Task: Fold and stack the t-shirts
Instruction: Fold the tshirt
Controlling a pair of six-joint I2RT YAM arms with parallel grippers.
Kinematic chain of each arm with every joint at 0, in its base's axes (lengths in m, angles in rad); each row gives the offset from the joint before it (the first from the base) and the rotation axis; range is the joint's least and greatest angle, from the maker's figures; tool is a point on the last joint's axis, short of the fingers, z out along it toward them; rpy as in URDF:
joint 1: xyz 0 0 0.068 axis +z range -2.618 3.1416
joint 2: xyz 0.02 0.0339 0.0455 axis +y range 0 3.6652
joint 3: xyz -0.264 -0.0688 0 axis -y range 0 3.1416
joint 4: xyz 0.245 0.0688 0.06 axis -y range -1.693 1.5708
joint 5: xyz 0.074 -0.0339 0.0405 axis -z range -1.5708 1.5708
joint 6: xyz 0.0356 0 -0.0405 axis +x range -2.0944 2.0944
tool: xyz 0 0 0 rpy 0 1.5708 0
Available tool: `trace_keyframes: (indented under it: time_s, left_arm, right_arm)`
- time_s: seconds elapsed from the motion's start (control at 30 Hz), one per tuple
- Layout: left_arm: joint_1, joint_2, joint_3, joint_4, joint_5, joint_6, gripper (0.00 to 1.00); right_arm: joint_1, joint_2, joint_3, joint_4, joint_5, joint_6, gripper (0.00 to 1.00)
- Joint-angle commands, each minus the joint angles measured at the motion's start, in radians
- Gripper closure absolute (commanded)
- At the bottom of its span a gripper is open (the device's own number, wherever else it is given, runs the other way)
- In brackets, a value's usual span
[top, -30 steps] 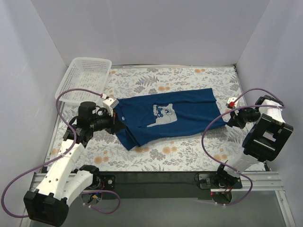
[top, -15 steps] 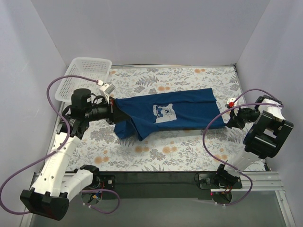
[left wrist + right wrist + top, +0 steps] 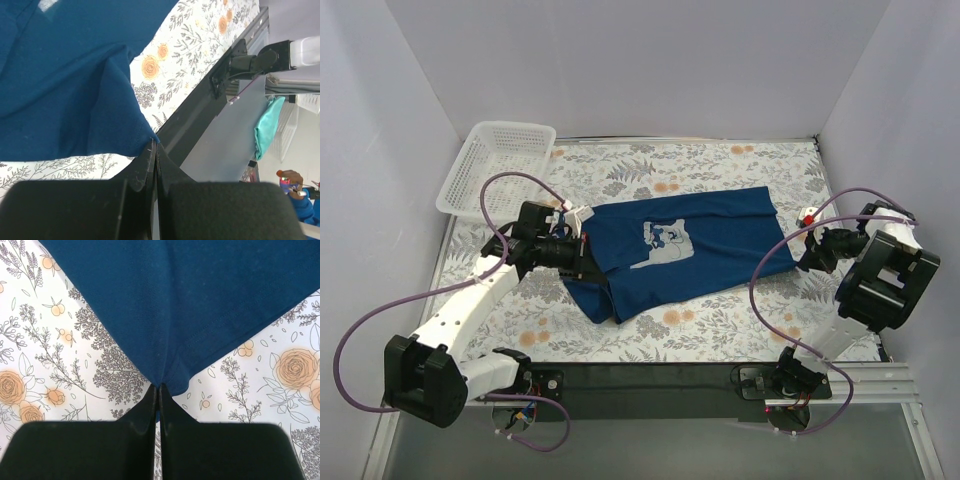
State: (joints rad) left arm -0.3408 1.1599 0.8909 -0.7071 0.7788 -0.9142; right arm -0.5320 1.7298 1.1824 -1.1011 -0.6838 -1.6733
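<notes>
Looking at the navy t-shirt (image 3: 710,235), lying mostly flat on the floral table (image 3: 720,330), print (image 3: 665,240) up, right of the white basket (image 3: 495,165) and a little nearer the front. Bunched and doubled over at the end closest to the basket. Pinched there by the left end effector (image 3: 154,147), clamped tight on a fold of cloth. Gripped at the end farthest from the basket by the right end effector (image 3: 159,388), closed hard on a hem corner. Reads as the first fold, barely begun. Next up, probably: opening the left end effector and regripping the bunched end, while the right one keeps hold of its corner.
</notes>
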Motion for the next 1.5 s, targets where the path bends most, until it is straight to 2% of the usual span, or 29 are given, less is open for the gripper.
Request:
trace_keyframes:
  time_s: [0.0, 0.13, 0.27, 0.33, 0.5, 0.53, 0.57, 0.6, 0.7, 0.8, 0.87, 0.93, 1.03, 1.07, 1.2, 1.23, 1.47]
  left_arm:
    - [-0.003, 0.004, 0.011, 0.024, -0.026, -0.029, 1.00]
    - [-0.044, 0.087, 0.033, 0.044, -0.035, -0.031, 1.00]
    - [-0.173, 0.127, 0.010, 0.025, -0.052, -0.054, 1.00]
    - [-0.222, 0.081, -0.015, 0.014, -0.082, -0.097, 1.00]
    - [-0.234, -0.090, -0.130, -0.012, -0.211, -0.241, 0.99]
    - [-0.234, -0.127, -0.138, -0.025, -0.280, -0.296, 0.89]
    - [-0.234, -0.144, -0.145, -0.047, -0.301, -0.316, 0.57]
    - [-0.234, -0.161, -0.148, -0.055, -0.328, -0.334, 0.44]
    - [-0.234, -0.268, -0.150, -0.074, -0.478, -0.461, 0.28]
    - [-0.234, -0.380, -0.130, -0.136, -0.689, -0.622, 0.20]
    - [-0.234, -0.432, -0.139, -0.175, -0.807, -0.705, 0.19]
    - [-0.234, -0.443, -0.191, -0.146, -0.826, -0.823, 0.19]
    - [-0.233, -0.358, -0.265, -0.077, -0.843, -0.946, 0.19]
    - [-0.234, -0.306, -0.268, -0.071, -0.904, -0.998, 0.21]
    - [-0.221, -0.223, -0.299, 0.026, -0.973, -1.101, 0.36]
    - [-0.218, -0.207, -0.305, 0.034, -0.986, -1.130, 0.42]
    - [-0.185, -0.135, -0.346, -0.021, -1.030, -1.269, 0.56]
  right_arm:
    - [0.007, 0.020, 0.037, -0.019, -0.017, 0.006, 0.99]
    - [0.020, 0.034, 0.039, -0.019, -0.016, 0.014, 0.99]
    - [0.021, 0.030, 0.023, -0.016, -0.008, 0.001, 0.99]
    - [0.021, 0.027, 0.016, -0.013, 0.000, -0.003, 0.99]
    - [0.021, 0.033, 0.017, -0.005, 0.004, -0.003, 0.99]
    - [0.021, 0.034, 0.017, -0.005, 0.004, -0.002, 0.99]
    - [0.021, 0.034, 0.019, -0.005, 0.003, -0.002, 0.99]
    - [0.021, 0.037, 0.019, -0.003, 0.001, 0.000, 0.99]
    - [0.021, 0.040, 0.020, -0.002, -0.002, 0.001, 0.99]
    - [0.021, 0.039, 0.016, 0.001, -0.005, 0.001, 0.99]
    - [0.023, 0.040, 0.008, 0.009, -0.010, 0.003, 0.99]
    - [0.027, 0.040, 0.003, 0.018, -0.011, 0.007, 0.99]
    - [0.032, 0.043, -0.006, 0.029, -0.017, 0.017, 0.99]
    - [0.032, 0.039, -0.016, 0.033, -0.017, 0.017, 0.99]
    - [0.032, 0.030, -0.038, 0.041, -0.013, 0.014, 0.99]
    - [0.032, 0.030, -0.041, 0.043, -0.010, 0.014, 0.99]
    - [0.032, 0.024, -0.050, 0.050, -0.013, 0.009, 0.99]
